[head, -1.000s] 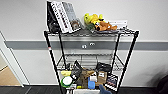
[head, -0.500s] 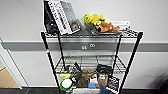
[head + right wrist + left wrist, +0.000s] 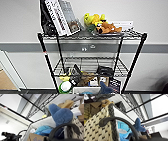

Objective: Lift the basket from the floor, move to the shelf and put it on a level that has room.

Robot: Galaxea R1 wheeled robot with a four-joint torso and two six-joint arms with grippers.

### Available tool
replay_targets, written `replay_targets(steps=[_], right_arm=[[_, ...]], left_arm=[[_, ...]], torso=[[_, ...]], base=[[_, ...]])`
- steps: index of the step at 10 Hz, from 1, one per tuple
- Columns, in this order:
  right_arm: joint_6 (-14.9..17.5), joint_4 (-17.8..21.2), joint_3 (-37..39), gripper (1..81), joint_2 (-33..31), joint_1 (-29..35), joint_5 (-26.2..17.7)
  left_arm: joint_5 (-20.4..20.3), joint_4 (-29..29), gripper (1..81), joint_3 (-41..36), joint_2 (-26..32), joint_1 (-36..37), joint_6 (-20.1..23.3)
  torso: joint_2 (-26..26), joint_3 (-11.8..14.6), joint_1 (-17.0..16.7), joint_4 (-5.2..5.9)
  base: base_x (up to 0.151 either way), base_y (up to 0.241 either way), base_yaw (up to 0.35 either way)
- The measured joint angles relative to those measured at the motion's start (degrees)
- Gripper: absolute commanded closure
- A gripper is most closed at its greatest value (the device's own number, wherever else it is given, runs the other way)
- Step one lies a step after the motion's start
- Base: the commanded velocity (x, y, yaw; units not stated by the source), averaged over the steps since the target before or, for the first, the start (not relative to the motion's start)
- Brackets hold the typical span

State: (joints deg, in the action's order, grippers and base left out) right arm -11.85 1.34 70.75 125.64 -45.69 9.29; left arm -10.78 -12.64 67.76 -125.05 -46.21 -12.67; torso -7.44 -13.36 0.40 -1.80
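Basket [image 3: 97, 126], cream woven sides, dark rim and white lining, sits raised off the floor right in front of the shelf [image 3: 91, 35]; its rim pokes into the bottom edge of the head view, below the second-from-top level [image 3: 90, 63]. Inside: blue plush toys [image 3: 60, 115], a lighter blue one [image 3: 122, 127] and a cardboard piece [image 3: 36, 137]. Wire tiers loom close above it in both wrist views, so it looks carried at roughly lower-tier height, likely ahead of a lift to a freer tier. Both claws are clamped on the basket. Dark curved basket handle crosses both wrist views. Second level is mostly bare wire toward the back, clutter at its front edge. Top tier is crowded: books [image 3: 61, 16] leaning at the left corner, yellow and orange plush [image 3: 102, 23] on the right.
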Motion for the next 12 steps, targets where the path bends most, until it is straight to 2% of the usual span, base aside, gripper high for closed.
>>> replay_targets(steps=[4, 10, 12], right_arm=[[0.0, 0.17, -3.3, 81.1, -1.57, 0.29, 1.26], [0.02, 0.39, -9.02, 81.1, -5.68, 2.1, 2.54], [-0.24, 0.74, -10.23, 81.1, -5.71, 3.9, 1.79]], left_arm=[[-0.68, 0.22, 81.1, -3.27, 1.93, 1.1, -0.04], [-0.99, 0.46, 81.1, -8.75, 3.78, 2.23, -0.06], [-0.94, 0.46, 81.1, -12.02, 5.71, 5.6, -0.69]], torso=[[0.0, 0.0, 0.0, 0.0], [-0.02, 0.04, -0.05, 0.0], [-0.02, 0.04, -0.05, 0.0]], base=[[0.089, 0.0, 0.0], [0.0, 0.0, 0.0], [0.0, 0.0, 0.0]])
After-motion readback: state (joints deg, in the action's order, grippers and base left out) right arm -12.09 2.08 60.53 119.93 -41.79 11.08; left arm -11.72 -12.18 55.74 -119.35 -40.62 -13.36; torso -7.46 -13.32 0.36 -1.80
